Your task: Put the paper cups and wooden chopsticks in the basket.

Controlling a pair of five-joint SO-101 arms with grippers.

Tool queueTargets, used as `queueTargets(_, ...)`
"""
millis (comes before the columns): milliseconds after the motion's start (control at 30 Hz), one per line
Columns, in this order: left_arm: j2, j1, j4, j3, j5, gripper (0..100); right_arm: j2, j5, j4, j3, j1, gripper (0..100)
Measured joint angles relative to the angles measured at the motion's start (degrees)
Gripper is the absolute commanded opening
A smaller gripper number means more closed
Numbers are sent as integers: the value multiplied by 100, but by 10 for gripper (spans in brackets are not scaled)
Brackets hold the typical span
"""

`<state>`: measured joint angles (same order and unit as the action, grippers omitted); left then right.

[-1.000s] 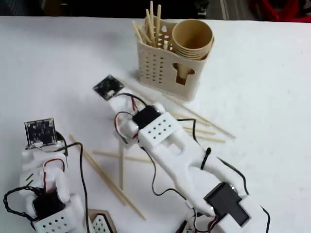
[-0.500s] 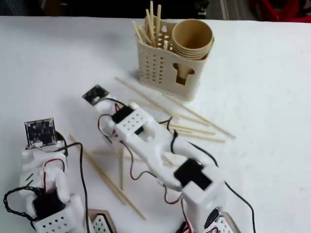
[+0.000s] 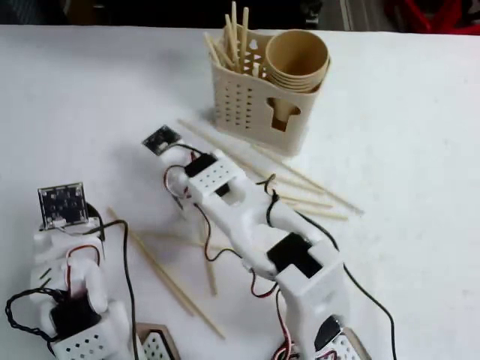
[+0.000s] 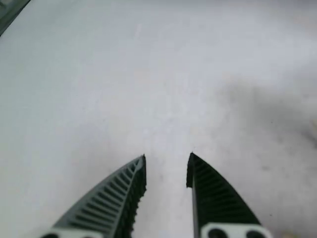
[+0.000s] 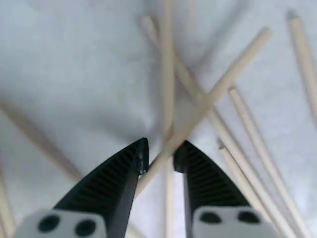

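Note:
The beige basket (image 3: 255, 101) stands at the back of the table with stacked paper cups (image 3: 297, 56) and several upright chopsticks (image 3: 236, 37) in it. More wooden chopsticks lie loose on the table. My right gripper (image 5: 159, 151) is low over a crossed pile of them, shut on one slanted chopstick (image 5: 218, 91) that runs between its fingertips. In the high view that arm (image 3: 225, 195) stretches to mid table, with a tilted chopstick (image 3: 209, 274) beneath it. My left gripper (image 4: 167, 158) is open over bare white table, nothing between its fingers.
A long chopstick (image 3: 165, 274) lies diagonally between the two arms. Several others (image 3: 304, 180) lie spread in front of the basket, to the right of the right arm. The left arm (image 3: 71, 292) sits folded at the near left corner.
The right arm swung left, then back a little towards the basket. The chopstick that lay straight under it now lies tilted and shifted right. The left arm has kept still.

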<state>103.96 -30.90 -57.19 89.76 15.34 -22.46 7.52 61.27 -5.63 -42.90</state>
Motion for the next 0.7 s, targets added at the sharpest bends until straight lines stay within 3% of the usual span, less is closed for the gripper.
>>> queueTargets(267, 0, 0, 0, 0, 0, 151, 0, 141, 290, 158, 62, 19)
queueTargets(700, 0, 0, 0, 0, 0, 151, -9, 141, 2514, 2760, 299, 19)
